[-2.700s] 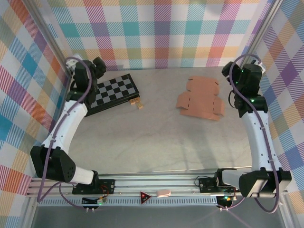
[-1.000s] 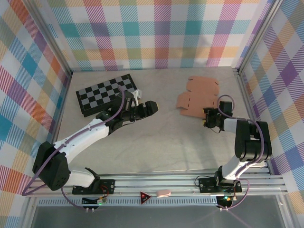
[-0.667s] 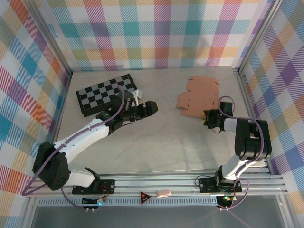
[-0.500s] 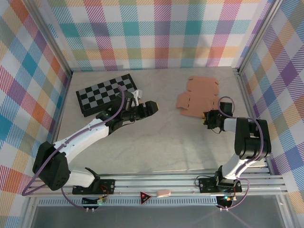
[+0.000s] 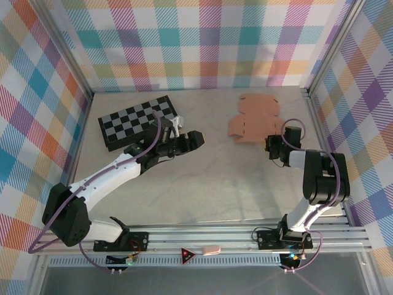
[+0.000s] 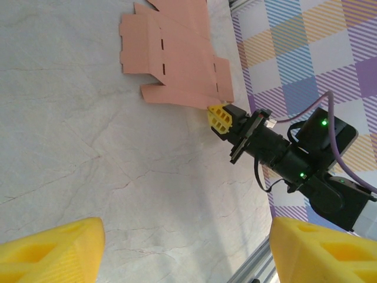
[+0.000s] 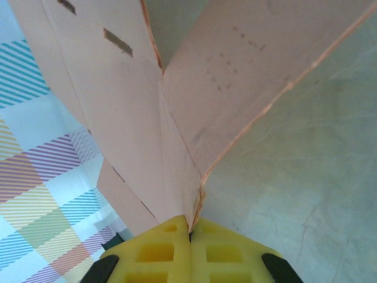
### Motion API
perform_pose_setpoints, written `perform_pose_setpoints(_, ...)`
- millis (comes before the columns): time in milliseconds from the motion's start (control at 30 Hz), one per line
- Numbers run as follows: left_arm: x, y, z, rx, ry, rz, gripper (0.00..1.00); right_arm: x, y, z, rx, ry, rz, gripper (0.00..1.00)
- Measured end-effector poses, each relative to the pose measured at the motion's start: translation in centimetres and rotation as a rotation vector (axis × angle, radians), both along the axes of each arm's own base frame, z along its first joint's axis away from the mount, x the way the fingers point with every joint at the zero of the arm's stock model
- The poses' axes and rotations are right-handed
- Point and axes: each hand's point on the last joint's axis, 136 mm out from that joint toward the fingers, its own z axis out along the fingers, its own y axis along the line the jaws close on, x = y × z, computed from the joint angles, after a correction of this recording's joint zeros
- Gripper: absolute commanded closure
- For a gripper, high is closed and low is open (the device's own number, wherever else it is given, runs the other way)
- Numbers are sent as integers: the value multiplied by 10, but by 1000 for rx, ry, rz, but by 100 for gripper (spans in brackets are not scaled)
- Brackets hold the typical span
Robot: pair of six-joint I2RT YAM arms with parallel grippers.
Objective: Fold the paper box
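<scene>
The paper box point(image 5: 255, 120) is a flat salmon-orange die-cut sheet at the back right of the table. My right gripper point(image 5: 271, 146) is shut on the sheet's near right flap. In the right wrist view the yellow pads point(image 7: 156, 250) pinch the card's edge, and the paper box point(image 7: 147, 106) rises from them in a fold. The left wrist view shows the paper box point(image 6: 177, 62) with the right gripper point(image 6: 219, 116) at its near corner. My left gripper point(image 5: 195, 138) hovers open over mid-table, left of the sheet. Nothing is between the fingers of the left gripper point(image 6: 185, 247).
A black-and-grey checkered board point(image 5: 138, 121) lies at the back left, behind my left arm. Plaid walls enclose the table, with an aluminium post point(image 5: 319, 110) close to my right arm. A metal rail point(image 5: 202, 236) runs along the near edge.
My right gripper has shut on the sheet's near right flap. The sheet has shifted a little. The left arm has reached out and down over mid-table.
</scene>
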Motion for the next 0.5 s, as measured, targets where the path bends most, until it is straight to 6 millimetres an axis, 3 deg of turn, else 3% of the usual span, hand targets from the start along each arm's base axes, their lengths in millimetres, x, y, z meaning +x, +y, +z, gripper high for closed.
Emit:
perform_pose_setpoints(200, -2, -3, -8, 83, 3, -29, 24, 4, 8, 44, -11, -31, 14, 100)
perform_pose_setpoints(367, 10, -13, -10, 214, -77, -74, 24, 13, 23, 108, -27, -98, 50, 100)
perform_pose_setpoints(500, 8, -22, -11, 333, -226, -154, 20, 16, 29, 148, -29, -136, 68, 100)
